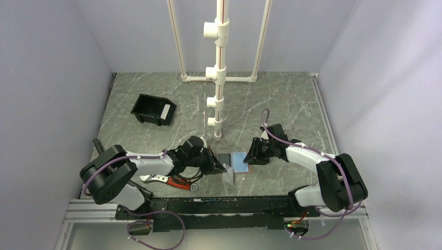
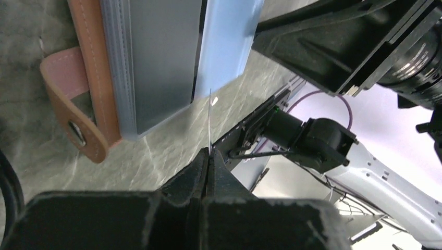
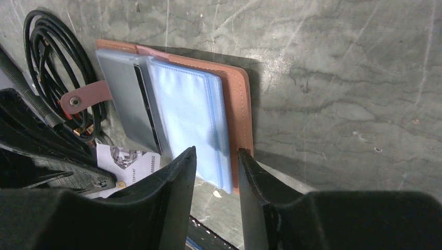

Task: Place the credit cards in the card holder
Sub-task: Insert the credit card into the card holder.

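Note:
The card holder (image 1: 235,161) lies spread open on the table, with a brown rim, a dark grey left half and a light blue right half. My left gripper (image 1: 222,167) is at its near left corner, shut on a pale grey credit card (image 1: 228,176). In the left wrist view the gripper (image 2: 209,152) pinches the card (image 2: 209,122) edge-on, beside the holder (image 2: 156,57). The right wrist view shows the card's printed white face (image 3: 127,162). My right gripper (image 3: 216,153) is open, its fingers on either side of the holder's (image 3: 195,104) near right edge.
A black open-topped bin (image 1: 152,110) stands at the back left. A white pipe frame (image 1: 219,78) rises behind the holder. A red-handled tool (image 1: 177,180) lies under the left arm. A black cable coil (image 3: 52,57) lies beside the holder's strap (image 3: 86,96).

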